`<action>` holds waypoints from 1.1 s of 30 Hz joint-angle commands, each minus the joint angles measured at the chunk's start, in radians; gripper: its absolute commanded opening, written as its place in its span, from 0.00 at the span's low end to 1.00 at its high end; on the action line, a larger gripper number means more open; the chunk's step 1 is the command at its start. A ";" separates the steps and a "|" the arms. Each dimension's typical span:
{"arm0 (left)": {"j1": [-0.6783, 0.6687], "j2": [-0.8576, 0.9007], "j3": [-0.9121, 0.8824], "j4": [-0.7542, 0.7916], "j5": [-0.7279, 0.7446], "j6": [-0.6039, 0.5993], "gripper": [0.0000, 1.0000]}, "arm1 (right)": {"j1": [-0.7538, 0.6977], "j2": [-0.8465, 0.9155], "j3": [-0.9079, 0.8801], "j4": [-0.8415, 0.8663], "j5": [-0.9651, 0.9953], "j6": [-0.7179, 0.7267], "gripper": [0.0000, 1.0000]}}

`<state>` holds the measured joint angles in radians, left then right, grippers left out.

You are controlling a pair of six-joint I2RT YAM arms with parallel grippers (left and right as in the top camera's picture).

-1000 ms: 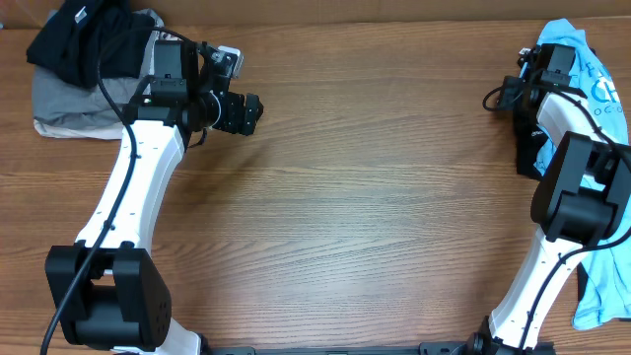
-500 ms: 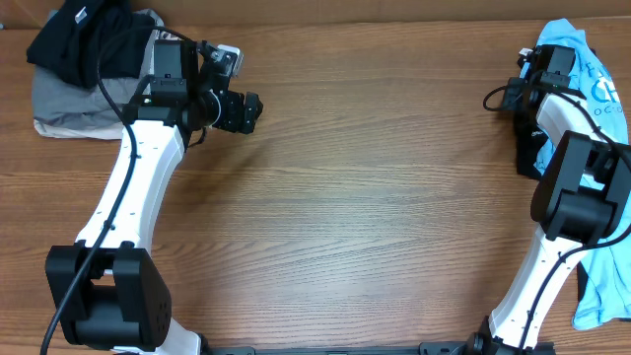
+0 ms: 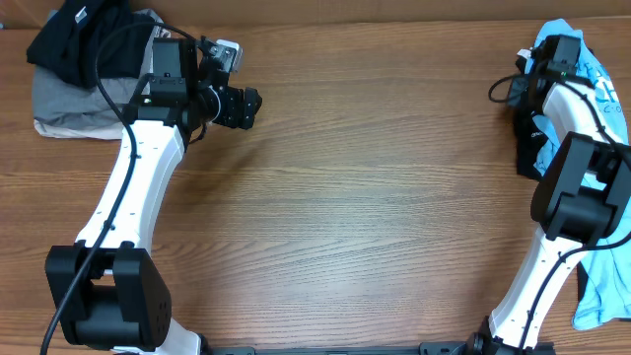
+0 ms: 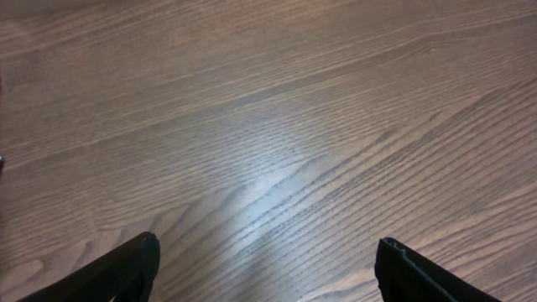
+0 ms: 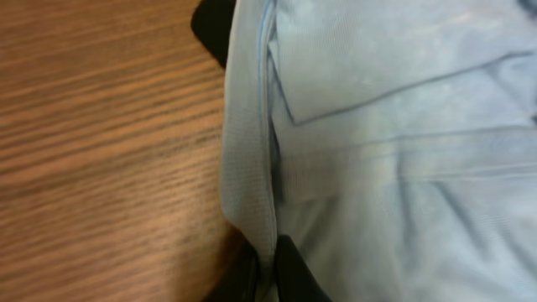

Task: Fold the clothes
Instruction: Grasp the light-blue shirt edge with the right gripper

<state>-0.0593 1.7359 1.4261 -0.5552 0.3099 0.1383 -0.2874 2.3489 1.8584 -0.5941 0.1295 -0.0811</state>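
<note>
Right tool (image 5: 267, 270), jaws pressed together on the ribbed band (image 5: 247, 168) that edges the light-blue T-shirt (image 5: 394, 126), at the far right corner of the bench (image 3: 375, 197). Left tool (image 4: 267, 270), jaws wide apart and empty, hangs over bare wood just beside the far-left pile, where a black garment (image 3: 74, 39) lies on a grey garment (image 3: 69, 108).

Step in hand, as judged: drawing the T-shirt off the right margin toward the open middle of the bench, where it can be spread before any fold. The pinch appears to take in only the band and perhaps a layer beneath it. A good pull would be low and slow, across the wood and not upward, so that the thin knit slides without bunching or slipping from the jaws. The dark cloth showing under the shirt's left side may drag along and should be watched. The free left tool is best placed to catch a second edge once the cloth is within reach.

Orientation: the T-shirt lies crumpled along the right edge of the bench, its long axis running from the far edge toward the near edge, partly hidden by the right arm. Lettering (image 3: 603, 91) shows near the far end. Whether the gripped band is collar or hem cannot be told.
</note>
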 commanded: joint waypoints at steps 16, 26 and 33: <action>-0.007 0.010 0.017 0.018 -0.006 0.018 0.83 | 0.006 -0.103 0.172 -0.272 -0.090 0.005 0.04; -0.007 0.010 0.017 0.013 -0.006 0.018 0.82 | 0.006 -0.103 0.170 -0.271 -0.103 -0.003 0.04; -0.006 0.008 0.021 0.029 -0.005 0.010 0.82 | 0.016 -0.121 0.179 -0.293 -0.135 -0.002 0.04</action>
<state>-0.0593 1.7359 1.4261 -0.5369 0.3099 0.1383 -0.2855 2.2917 2.0014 -0.8833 0.0250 -0.0792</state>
